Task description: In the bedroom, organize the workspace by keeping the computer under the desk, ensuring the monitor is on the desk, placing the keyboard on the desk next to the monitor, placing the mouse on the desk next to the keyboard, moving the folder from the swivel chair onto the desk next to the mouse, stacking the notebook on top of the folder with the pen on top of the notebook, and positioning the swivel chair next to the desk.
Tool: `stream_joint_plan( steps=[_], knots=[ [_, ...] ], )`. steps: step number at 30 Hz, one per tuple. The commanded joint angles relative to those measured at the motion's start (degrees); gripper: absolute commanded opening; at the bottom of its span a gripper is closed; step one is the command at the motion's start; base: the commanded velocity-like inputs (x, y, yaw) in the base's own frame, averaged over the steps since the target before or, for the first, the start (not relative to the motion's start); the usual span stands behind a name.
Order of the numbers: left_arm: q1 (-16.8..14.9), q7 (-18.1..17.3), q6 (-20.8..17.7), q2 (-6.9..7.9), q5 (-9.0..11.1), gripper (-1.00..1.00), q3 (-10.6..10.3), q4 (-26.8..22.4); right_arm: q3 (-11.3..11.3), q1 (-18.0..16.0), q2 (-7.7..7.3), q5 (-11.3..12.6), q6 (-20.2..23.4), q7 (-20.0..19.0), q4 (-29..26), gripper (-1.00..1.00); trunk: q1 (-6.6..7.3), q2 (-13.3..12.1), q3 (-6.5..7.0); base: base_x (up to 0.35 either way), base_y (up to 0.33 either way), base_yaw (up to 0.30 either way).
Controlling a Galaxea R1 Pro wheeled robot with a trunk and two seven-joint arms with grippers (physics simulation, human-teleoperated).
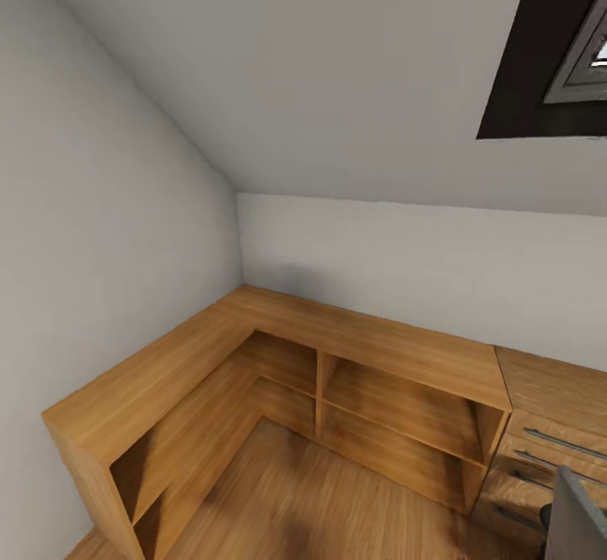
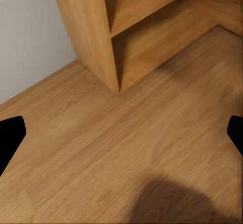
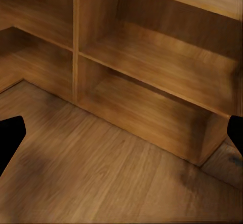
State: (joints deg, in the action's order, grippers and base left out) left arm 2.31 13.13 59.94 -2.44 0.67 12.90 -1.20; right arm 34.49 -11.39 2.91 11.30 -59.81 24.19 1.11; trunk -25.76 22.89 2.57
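The robot faces a low L-shaped shelving unit of warm honey-coloured wood point(image 1: 371, 349) tucked into the room's corner under a sloping pale grey ceiling, presumably sized to fit beneath that slant. Its open, bare compartments have smooth, faintly grained boards. Right of the shelving unit stands a light wooden drawer unit with long metal bar handles point(image 1: 548, 425), flush against it; a grey-and-black object sits at the picture's edge just in front of the drawers, likely part of the swivel chair. Above and right of the shelving unit, a dark-framed skylight point(image 1: 556, 45) cuts into the ceiling. None of the task's other things appear here, so the robot seems in transit.

The left gripper point(image 2: 121, 138) and right gripper point(image 3: 121, 138) both hang spread wide, holding nothing, over the plank floor point(image 2: 101, 148) beside the shelving unit.
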Motion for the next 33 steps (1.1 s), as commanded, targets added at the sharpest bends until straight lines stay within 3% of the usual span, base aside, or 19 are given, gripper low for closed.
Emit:
stream_joint_plan(
  steps=[1, 21, 33],
  knots=[
    [0.1, 0.0, 0.1, -0.02, 0.0, 1.0, 0.1, -0.1, 0.5, 0.0, 0.05, 0.5, -0.2, 0.1, 0.1, 1.0, -0.02, 0.0, 0.02, 0.0, 0.0, -0.247],
    [0.1, 0.0, 0.1, -0.02, 0.0, 1.0, 0.1, -0.1, 0.5, 0.0, -0.11, 0.5, -0.2, 0.0, 0.0, 1.0, -0.02, 0.0, 0.46, 0.0, 0.0, -0.243],
    [0.1, 0.0, 0.1, -0.02, 0.0, 1.0, 0.1, -0.1, 0.5, 0.0, 0.04, 0.6, -0.2, 0.1, 0.0, 1.0, -0.02, 0.0, 0.48, 0.0, 0.0, -0.056]
  ],
)
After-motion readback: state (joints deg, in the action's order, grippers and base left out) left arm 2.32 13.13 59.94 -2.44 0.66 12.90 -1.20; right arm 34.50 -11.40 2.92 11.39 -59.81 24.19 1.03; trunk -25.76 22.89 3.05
